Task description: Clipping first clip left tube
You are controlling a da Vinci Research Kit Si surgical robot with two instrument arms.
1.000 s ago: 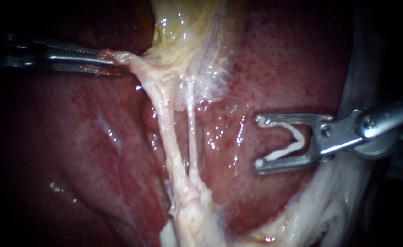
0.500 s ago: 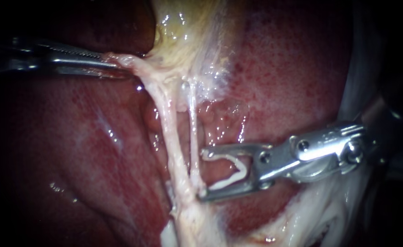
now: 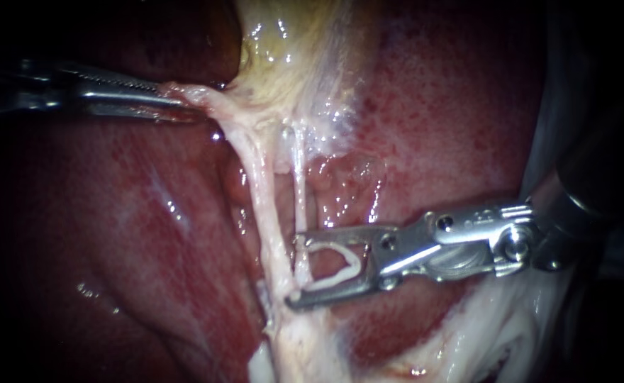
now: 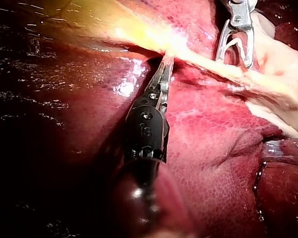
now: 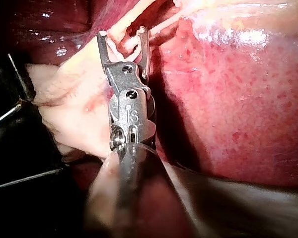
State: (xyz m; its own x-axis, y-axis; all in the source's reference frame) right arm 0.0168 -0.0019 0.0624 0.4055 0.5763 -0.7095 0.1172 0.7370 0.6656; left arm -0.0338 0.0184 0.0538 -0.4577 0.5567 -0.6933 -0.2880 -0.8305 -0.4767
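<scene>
Jaws of right instrument [image 3: 296, 272] hold clip [image 3: 354, 264], left tube [image 3: 259, 184] seemingly at tips

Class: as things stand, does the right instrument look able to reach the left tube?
Yes: the right instrument, its jaws holding a clip, already reaches past the right tube, with its tips at the left tube's edge.
</scene>
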